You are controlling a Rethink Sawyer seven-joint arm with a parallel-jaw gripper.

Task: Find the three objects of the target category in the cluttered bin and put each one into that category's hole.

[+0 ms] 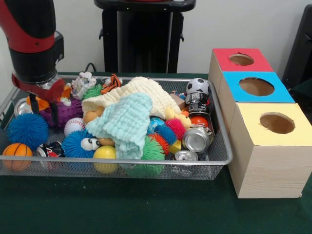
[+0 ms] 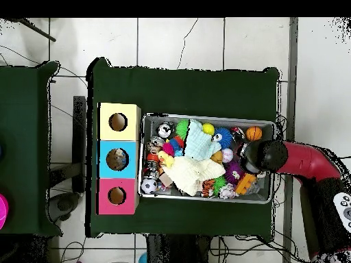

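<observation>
The wire-mesh bin [image 1: 223,138] is heaped with toys, cloths and cans; it also shows in the overhead view [image 2: 206,117]. A clear crumpled plastic piece [image 1: 83,81] lies at the bin's far left corner. No other clear bottle or cup shows, and none with a blue-white label. My gripper [image 1: 44,111] hangs low over the bin's left part, open, its fingers at the left side of a purple spiky ball [image 1: 68,111] and holding nothing. In the overhead view the gripper [image 2: 249,164] is at the bin's right end. The blue-topped box's hole [image 1: 256,86] is right of the bin, in the middle box [image 2: 117,159].
The red-topped box [image 1: 258,59] and the yellow-topped box [image 1: 253,114] flank the blue one. A cream cloth [image 1: 141,92] and a mint cloth [image 1: 127,124] cover the bin's middle. Silver cans [image 1: 196,139] lie at the near right, spiky balls [image 1: 27,129] and a small basketball [image 1: 17,150] at the left.
</observation>
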